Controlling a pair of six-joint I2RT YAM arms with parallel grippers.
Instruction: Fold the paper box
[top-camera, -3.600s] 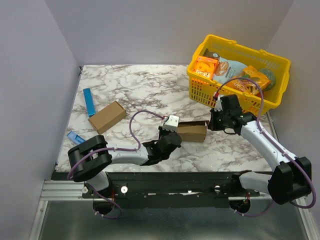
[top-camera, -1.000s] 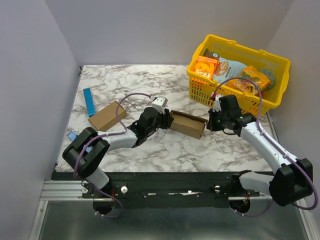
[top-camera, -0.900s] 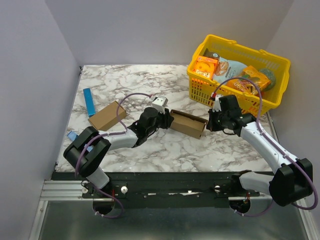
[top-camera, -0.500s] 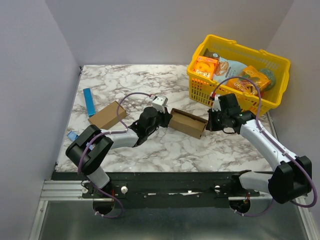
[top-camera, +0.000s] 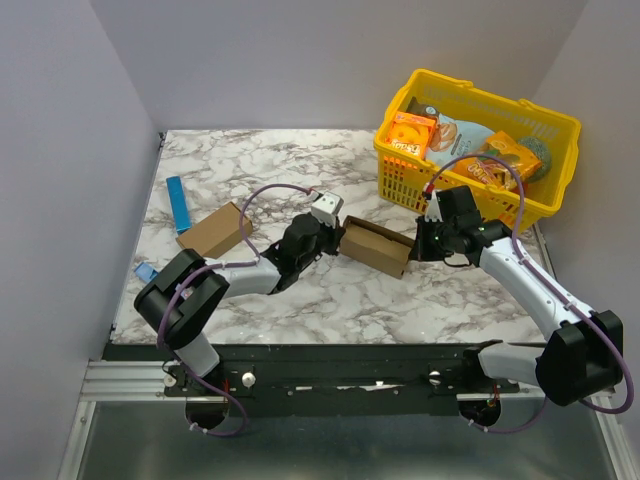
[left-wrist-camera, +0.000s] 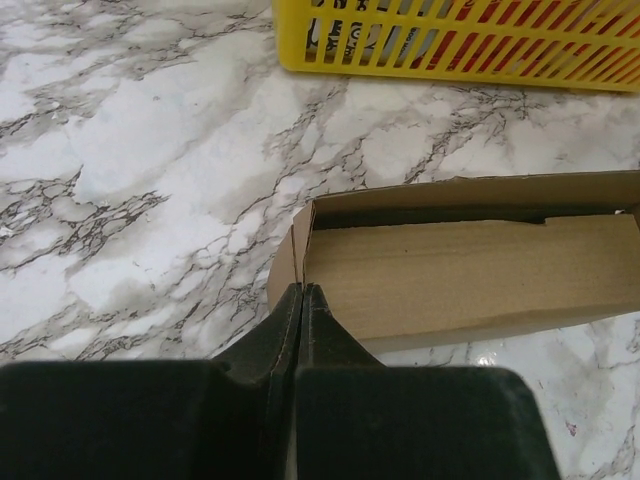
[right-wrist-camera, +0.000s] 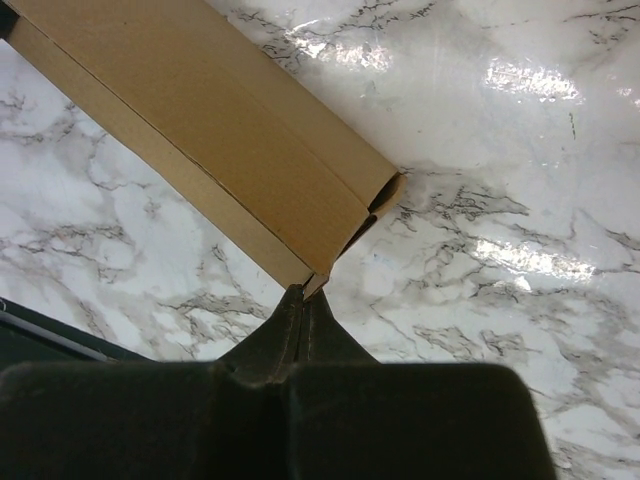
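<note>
The open-topped paper box (top-camera: 378, 247) spans between both arms. The left end effector (top-camera: 336, 240) pinches its 9 o'clock end wall, and the right end effector (top-camera: 417, 246) pinches its 3 o'clock corner.

A white tabletop (top-camera: 300, 170) veined with grey marbling fills the middle of the scene. Plain, pale lilac-grey walls close it in on three sides. The left wall (top-camera: 60, 200) rises from the tabletop's left edge, the back wall (top-camera: 330, 60) from its far edge, and the right wall (top-camera: 615, 120) stands just beyond its right edge. Along the tabletop's near edge runs a slotted aluminium rail (top-camera: 120, 378). On the near side of that lies a dull grey metal sheet (top-camera: 330, 455). The tabletop is glossy and throws back bright white glare patches (right-wrist-camera: 520, 80) in soft, even light.
</note>
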